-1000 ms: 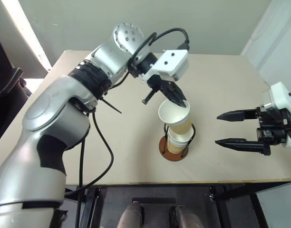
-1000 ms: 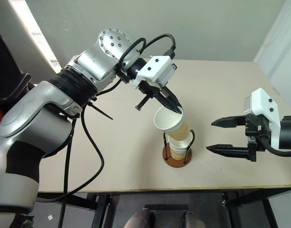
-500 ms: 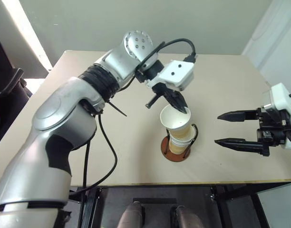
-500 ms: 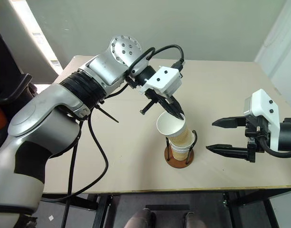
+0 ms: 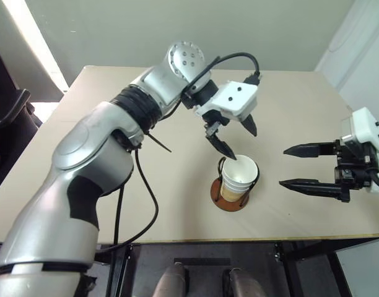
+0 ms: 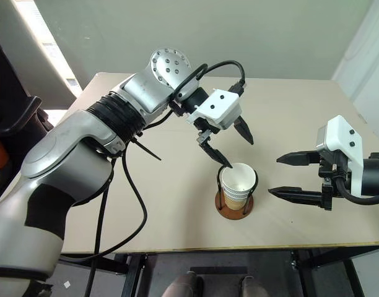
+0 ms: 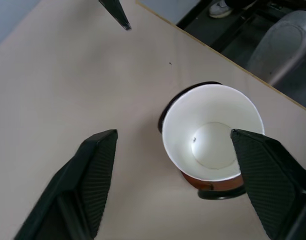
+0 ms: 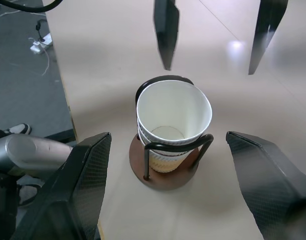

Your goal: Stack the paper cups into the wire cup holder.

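The paper cups (image 5: 239, 178) sit nested in one upright stack inside the wire cup holder (image 5: 219, 197), near the table's front edge. Its black wire loops reach up to the top cup's white rim (image 8: 173, 107), and its reddish-brown base disc (image 8: 160, 180) rests on the table. My left gripper (image 5: 242, 143) hovers just above the stack, open, its fingers apart and touching no cup. The left wrist view looks straight down into the top cup (image 7: 210, 135) between the spread fingers (image 7: 93, 170). My right gripper (image 5: 282, 167) stands open and empty to the right of the holder, pointing at it.
The beige table (image 5: 301, 105) carries nothing else. Its front edge (image 5: 270, 236) runs close below the holder. A wall closes in at the far right.
My left gripper has opened and let go of the top cup, which has dropped from a tilted perch down into the stack. The right gripper has not moved.
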Robot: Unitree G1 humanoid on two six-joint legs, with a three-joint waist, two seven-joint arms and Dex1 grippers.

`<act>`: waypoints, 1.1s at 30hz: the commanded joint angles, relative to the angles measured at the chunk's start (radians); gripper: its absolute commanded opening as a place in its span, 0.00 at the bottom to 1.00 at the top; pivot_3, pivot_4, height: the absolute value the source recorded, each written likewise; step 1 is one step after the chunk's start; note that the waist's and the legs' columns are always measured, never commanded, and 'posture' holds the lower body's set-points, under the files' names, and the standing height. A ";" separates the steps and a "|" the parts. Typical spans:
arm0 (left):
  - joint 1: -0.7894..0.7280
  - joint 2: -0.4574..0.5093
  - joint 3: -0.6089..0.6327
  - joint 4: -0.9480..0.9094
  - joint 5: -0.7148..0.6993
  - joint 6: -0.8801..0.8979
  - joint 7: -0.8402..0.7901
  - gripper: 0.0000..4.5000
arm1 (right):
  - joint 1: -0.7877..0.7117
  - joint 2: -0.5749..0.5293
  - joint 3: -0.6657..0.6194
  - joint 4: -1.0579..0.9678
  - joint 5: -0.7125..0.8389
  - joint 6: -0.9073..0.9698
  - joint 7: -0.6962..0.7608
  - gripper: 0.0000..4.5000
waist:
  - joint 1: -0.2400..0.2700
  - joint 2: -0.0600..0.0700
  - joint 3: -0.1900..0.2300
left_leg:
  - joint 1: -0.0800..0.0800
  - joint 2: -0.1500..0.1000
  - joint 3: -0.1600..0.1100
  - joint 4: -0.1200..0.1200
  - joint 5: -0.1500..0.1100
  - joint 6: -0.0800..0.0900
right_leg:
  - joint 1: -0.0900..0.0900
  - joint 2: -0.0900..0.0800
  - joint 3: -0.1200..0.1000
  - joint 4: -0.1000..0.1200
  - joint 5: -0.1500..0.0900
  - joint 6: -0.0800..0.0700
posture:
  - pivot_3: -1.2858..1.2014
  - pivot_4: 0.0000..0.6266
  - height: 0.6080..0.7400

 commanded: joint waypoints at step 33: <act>1.679 0.765 1.456 -0.926 -0.224 0.781 0.401 0.85 | -0.198 0.129 0.248 0.669 -0.273 -0.229 0.275 0.85 | -0.052 0.006 -0.004 | 0.034 -0.002 -0.003 -0.029 0.011 -0.005 | 0.013 0.001 0.003 0.006 -0.006 -0.042 | 0.52 0.24 1.00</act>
